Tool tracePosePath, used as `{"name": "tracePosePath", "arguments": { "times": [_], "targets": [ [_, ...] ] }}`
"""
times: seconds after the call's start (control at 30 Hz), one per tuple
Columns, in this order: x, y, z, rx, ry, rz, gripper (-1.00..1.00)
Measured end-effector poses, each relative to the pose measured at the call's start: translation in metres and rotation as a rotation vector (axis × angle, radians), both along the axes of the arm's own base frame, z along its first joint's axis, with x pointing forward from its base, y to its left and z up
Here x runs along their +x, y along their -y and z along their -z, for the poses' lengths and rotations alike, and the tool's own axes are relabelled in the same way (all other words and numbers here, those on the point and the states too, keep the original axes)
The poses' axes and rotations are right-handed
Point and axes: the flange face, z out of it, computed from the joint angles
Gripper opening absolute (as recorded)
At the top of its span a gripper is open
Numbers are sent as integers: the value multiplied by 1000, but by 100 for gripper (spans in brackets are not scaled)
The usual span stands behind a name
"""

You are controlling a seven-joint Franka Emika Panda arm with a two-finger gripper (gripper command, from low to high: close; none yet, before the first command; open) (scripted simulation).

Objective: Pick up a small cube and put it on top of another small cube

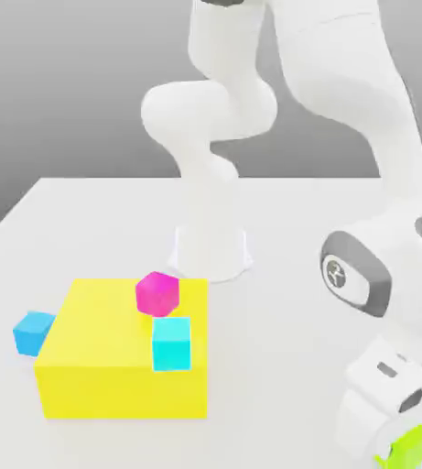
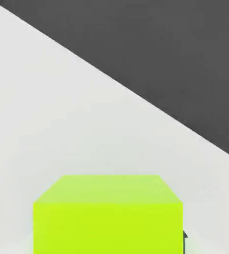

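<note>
The small cube (image 1: 414, 444) is lime-green and is held up in the air over the near right part of the white table, at the exterior view's lower right. My gripper (image 1: 399, 455) hangs down over it from the white hand and is shut on it. In the hand view the small cube (image 2: 109, 216) fills the near field, its top face and one side face showing, close below the camera. The table shows around it.
A big yellow block (image 1: 113, 362) lies at the exterior view's left, with a magenta cube (image 1: 156, 293) and a cyan cube (image 1: 171, 343) on it. Another cyan cube (image 1: 34, 332) rests on the table beside the block. The arm's base (image 1: 211, 247) stands behind. The table edge (image 2: 136, 99) runs close to the gripper.
</note>
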Motion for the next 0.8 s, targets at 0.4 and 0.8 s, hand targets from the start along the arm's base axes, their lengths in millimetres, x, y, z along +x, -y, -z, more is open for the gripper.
{"name": "tracePosePath", "arguments": {
  "times": [0.4, 0.8],
  "targets": [
    [-32, 162, -106, -17, 6, 521, -100],
    [-133, 273, -158, -9, 4, 1045, -100]
  ]
}}
